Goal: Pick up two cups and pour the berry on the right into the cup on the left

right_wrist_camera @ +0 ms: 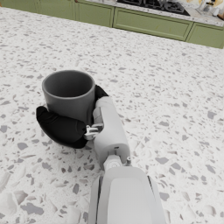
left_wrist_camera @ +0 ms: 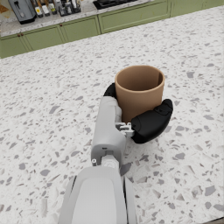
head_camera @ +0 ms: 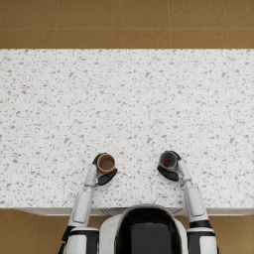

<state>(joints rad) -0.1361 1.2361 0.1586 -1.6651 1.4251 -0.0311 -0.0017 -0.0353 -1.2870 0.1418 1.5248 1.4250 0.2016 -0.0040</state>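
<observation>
A brown cup stands upright near the table's front edge, left of centre, and its inside looks empty. My left hand wraps around the brown cup, with the dark fingers curled against its side. A grey cup stands upright right of centre with a red berry inside. My right hand grips the grey cup, its fingers around the lower wall. Both cups seem to rest on the table; the berry is hidden in the right wrist view.
The white speckled table stretches far beyond both cups, with its front edge close behind my hands. Green cabinets with bottles on top stand beyond the table's far side.
</observation>
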